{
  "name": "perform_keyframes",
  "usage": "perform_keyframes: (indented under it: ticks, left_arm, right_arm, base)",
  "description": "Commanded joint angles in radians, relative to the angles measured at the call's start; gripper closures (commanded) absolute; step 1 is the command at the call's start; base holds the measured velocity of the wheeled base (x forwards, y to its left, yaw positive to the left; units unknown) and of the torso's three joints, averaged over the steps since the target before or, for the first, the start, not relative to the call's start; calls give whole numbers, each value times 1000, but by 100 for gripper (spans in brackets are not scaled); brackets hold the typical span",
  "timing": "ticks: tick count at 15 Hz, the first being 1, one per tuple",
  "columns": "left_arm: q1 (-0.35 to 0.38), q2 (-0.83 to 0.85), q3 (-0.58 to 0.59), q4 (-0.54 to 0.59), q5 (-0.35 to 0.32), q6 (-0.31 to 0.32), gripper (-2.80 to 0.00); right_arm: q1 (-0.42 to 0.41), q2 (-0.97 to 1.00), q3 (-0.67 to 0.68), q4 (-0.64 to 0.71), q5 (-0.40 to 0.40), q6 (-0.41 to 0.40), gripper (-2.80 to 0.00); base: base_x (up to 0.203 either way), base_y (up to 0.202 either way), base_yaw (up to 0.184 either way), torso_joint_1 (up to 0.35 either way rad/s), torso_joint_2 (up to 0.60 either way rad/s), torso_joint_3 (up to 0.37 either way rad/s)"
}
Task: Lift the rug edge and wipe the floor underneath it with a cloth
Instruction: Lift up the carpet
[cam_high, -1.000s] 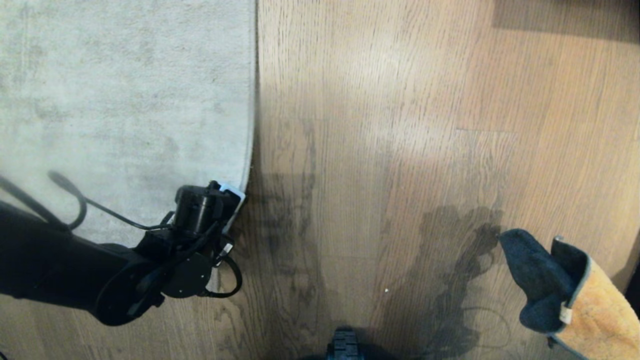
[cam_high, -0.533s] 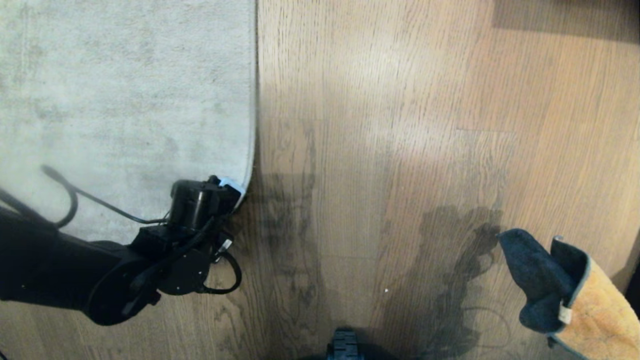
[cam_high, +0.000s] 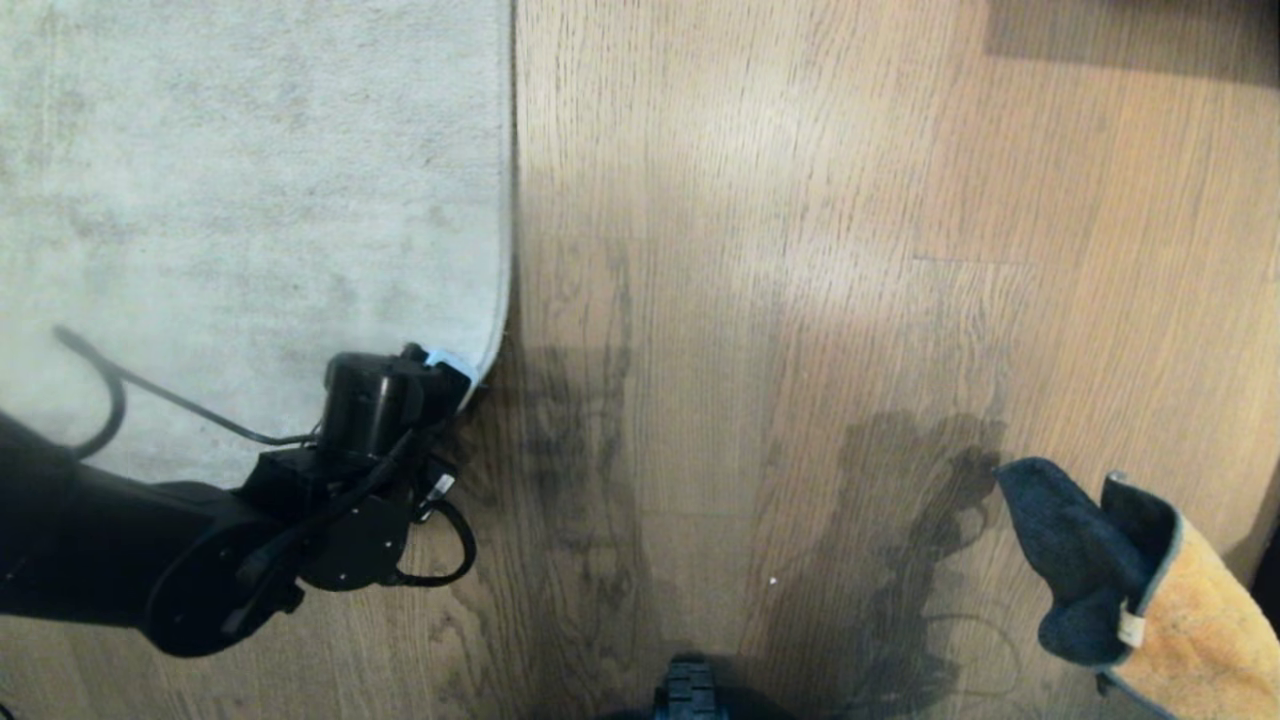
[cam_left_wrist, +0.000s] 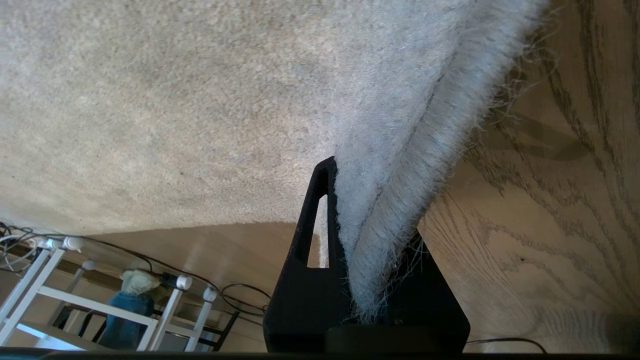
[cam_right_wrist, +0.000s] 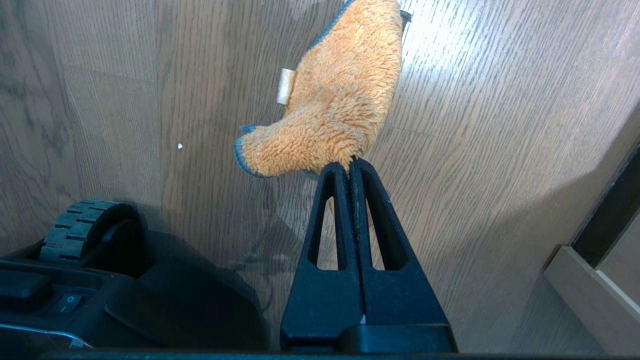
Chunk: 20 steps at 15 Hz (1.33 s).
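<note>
Left pincer (cam_left_wrist: 370, 260), at the end of a black arm reaching in low from the robot's left, is clamped shut on the rug edge (cam_left_wrist: 400, 200) of the pale grey short-pile rug near its rounded corner, pinching the fringed border between its black fingers (cam_left_wrist: 312, 235). That edge runs straight away from the robot over the light brown wood-plank floor (cam_high: 760, 250). Right pincer (cam_right_wrist: 352, 172) is closed on the fluffy mustard-orange cloth (cam_right_wrist: 340, 105) with dark trim, which hangs above the floor at the robot's right.

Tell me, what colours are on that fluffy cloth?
The cloth is mustard-orange on one side, dark blue on the other; the head view shows both best.
</note>
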<state>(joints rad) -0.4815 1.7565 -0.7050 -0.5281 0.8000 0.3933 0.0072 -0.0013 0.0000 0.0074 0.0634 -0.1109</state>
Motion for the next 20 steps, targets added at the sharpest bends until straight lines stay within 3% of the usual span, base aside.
perform_keyframes:
  ticks: [1,9,15,20]
  left_arm:
    - [1,-28,6,-6,4,0,0]
    - [8,-151,44,2,-12,-7,0]
    - [115,-252,93,19,-108,-10,0]
    - [186,-284,85,25,-113,-11,0]
  right_arm:
    - [0,1,0,0,1,-1,0]
    - [0,1,0,0,1,-1,0]
    - [0,1,0,0,1,-1,0]
    - [0,1,0,0,1,-1,0]
  base:
    - [0,0,0,0,0,0]
    - [0,0,0,0,0,0]
    - [0,0,0,0,0,0]
    - [0,0,0,0,0,0]
